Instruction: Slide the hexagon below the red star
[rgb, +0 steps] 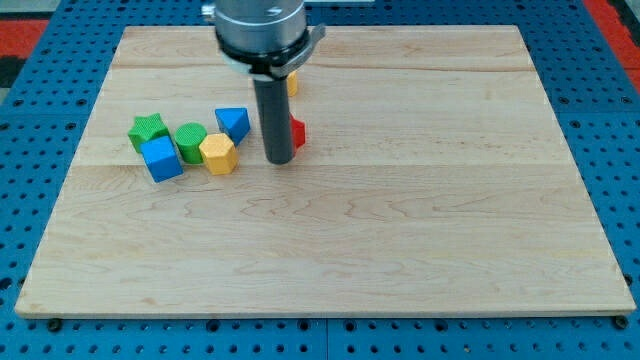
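Note:
The yellow hexagon lies on the wooden board at the left of the middle. A red block, mostly hidden behind my rod, lies to its right; its shape cannot be made out. My tip rests on the board just below-left of the red block and about a block's width to the right of the yellow hexagon, not touching the hexagon.
A blue triangle-like block sits above the hexagon. A green round block, a blue cube and a green star lie to its left. A yellow block peeks out behind the rod.

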